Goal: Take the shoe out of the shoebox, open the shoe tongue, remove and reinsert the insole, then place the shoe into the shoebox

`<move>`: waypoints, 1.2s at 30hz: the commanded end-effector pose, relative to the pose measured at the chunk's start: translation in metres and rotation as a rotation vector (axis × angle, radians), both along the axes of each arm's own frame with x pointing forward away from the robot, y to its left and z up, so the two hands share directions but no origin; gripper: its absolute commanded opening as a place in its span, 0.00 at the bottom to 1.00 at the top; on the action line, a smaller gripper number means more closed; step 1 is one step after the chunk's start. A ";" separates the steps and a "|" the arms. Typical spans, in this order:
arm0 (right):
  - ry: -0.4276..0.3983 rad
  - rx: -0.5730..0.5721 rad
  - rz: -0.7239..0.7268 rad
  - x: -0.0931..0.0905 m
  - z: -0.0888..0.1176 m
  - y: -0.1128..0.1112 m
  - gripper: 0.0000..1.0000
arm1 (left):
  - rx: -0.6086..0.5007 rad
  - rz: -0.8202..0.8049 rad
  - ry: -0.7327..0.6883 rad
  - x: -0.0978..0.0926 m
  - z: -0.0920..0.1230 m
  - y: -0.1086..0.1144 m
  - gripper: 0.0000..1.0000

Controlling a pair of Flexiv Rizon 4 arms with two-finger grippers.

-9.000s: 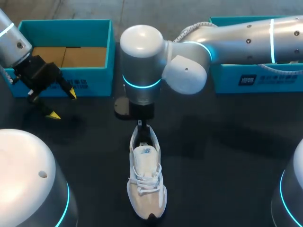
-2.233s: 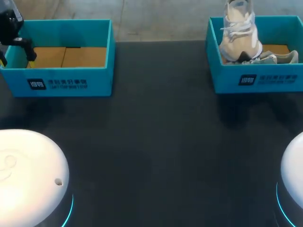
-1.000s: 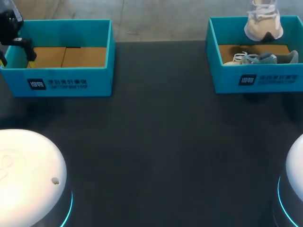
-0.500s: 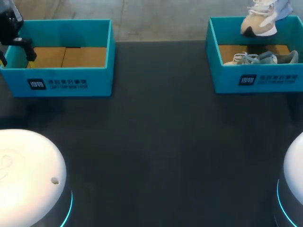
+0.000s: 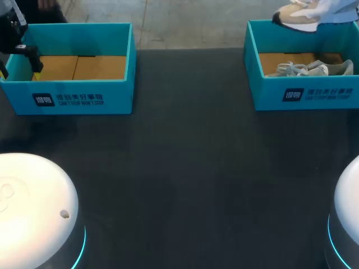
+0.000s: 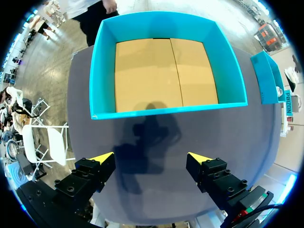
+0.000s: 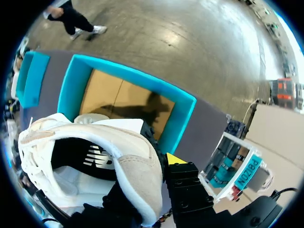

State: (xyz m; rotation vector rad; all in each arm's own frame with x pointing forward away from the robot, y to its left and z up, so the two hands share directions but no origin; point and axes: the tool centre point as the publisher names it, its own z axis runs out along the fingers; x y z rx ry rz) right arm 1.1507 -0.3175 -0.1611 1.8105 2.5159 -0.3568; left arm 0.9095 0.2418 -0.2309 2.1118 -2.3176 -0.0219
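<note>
1. Nearest the robot, the white domed housings of the left arm [image 5: 33, 202] and the right arm [image 5: 349, 216] sit at the desk's near corners.

2. The desk [image 5: 190, 168] is a dark, matte, flat sheet. It carries two teal boxes, both at its far side and well apart.

3. The left fingers [image 6: 97, 164] stand wide apart and hold nothing. They hang over the dark surface just short of the left shoebox [image 6: 166, 107], whose tan cardboard floor is in full view. Judgement: this arm is parked out of the way, since the step in hand needs only the other arm.

4. The right shoebox [image 5: 269, 92] already holds a second shoe [image 5: 308, 68], grey-beige, lying on its side along the floor.

5. The task's shoe [image 5: 303, 14], white and beige, is in the air over the far wall of that box, tipped roughly level, with its toe toward the middle of the desk.

6. In the right wrist view the right fingers [image 7: 183, 173] are clamped on the heel wall of the shoe. One yellow tip shows outside the heel; the other finger is hidden, presumably inside the opening. Judgement: a heel grip leaves the sole free to be laid down, and the height clears the box wall.

7. Judgement: this is the final step, with the shoe not yet lowered. Risk: the free floor beside the second shoe looks narrow, so the toe could catch the wall or the other shoe.
</note>
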 end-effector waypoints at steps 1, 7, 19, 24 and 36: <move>0.004 -0.006 -0.113 0.002 0.003 0.001 0.00 | 0.002 0.000 -0.001 -0.001 0.001 0.000 1.00; 0.004 -0.006 -0.113 0.002 0.003 0.001 0.00 | 0.002 0.000 -0.001 -0.001 0.001 0.000 1.00; -0.123 0.021 -0.355 -0.013 -0.003 -0.018 0.00 | 0.002 0.000 -0.001 -0.001 0.001 0.000 1.00; -0.183 0.036 -0.416 -0.021 -0.012 -0.019 0.00 | 0.002 0.000 -0.001 -0.001 0.001 0.000 1.00; -0.220 0.003 -0.368 -0.040 -0.029 -0.004 0.00 | 0.002 0.000 -0.001 -0.001 0.001 0.000 1.00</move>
